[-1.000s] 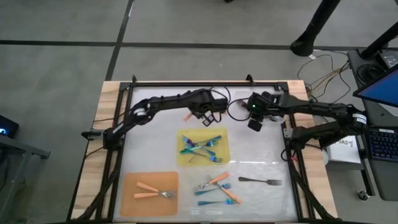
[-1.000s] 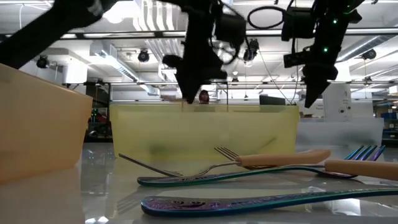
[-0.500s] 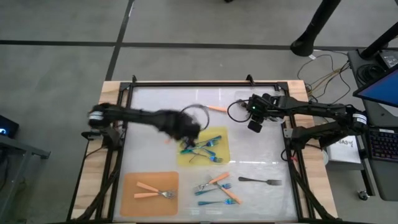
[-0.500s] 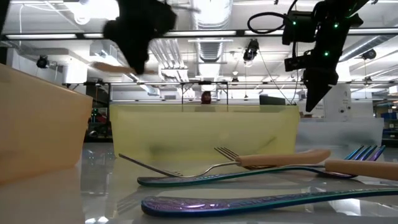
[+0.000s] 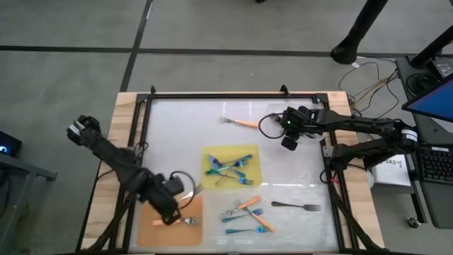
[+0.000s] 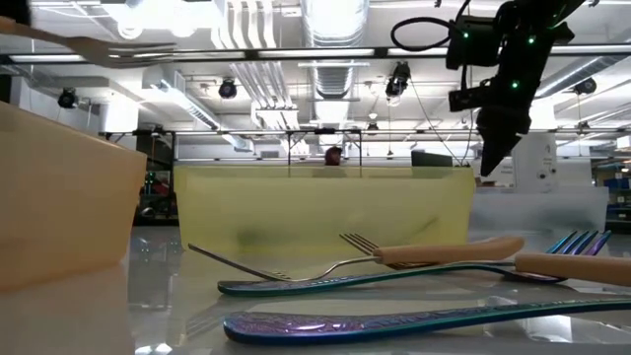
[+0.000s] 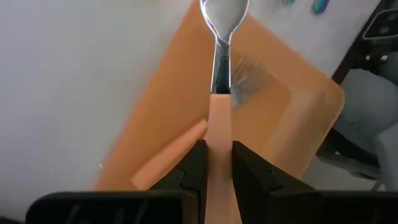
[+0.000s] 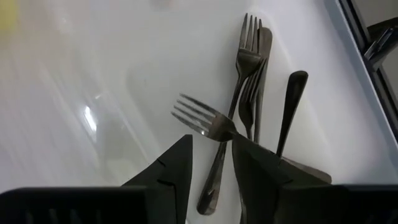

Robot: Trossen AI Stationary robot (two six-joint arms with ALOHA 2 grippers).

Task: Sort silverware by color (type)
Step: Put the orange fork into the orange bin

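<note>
My left gripper (image 5: 177, 207) hangs over the orange bin (image 5: 159, 237) at the near left, shut on an orange-handled fork (image 7: 219, 93). Two orange-handled forks (image 5: 171, 221) lie in that bin. Blue-teal forks (image 5: 230, 168) lie piled in the yellow bin (image 5: 209, 154). My right gripper (image 5: 289, 144) stands open, high over the far right. Below it, in the right wrist view, dark forks (image 8: 249, 68) lie in a clear white bin. A mixed heap of silverware (image 5: 248, 212) lies near the front. My left gripper pinches the fork's orange handle (image 7: 219, 134) between its two fingers, which lie along it. The fingers slant down from above. The silver head (image 7: 224, 15) sticks out past the fingertips. The fork is lifted clear above the orange bin.
One orange-handled fork (image 5: 242, 122) lies alone at the far middle, and a dark fork (image 5: 297, 207) at the near right. A wooden frame with black rails (image 5: 212, 94) rings the white table. Cables and a laptop (image 5: 432, 92) are off to the right.
My left gripper has swung fast from the far middle of the table to the near left, over the orange bin, turning as it went. It carried the orange-handled fork with it, lifted clear. Where it was, another orange-handled fork now shows.
</note>
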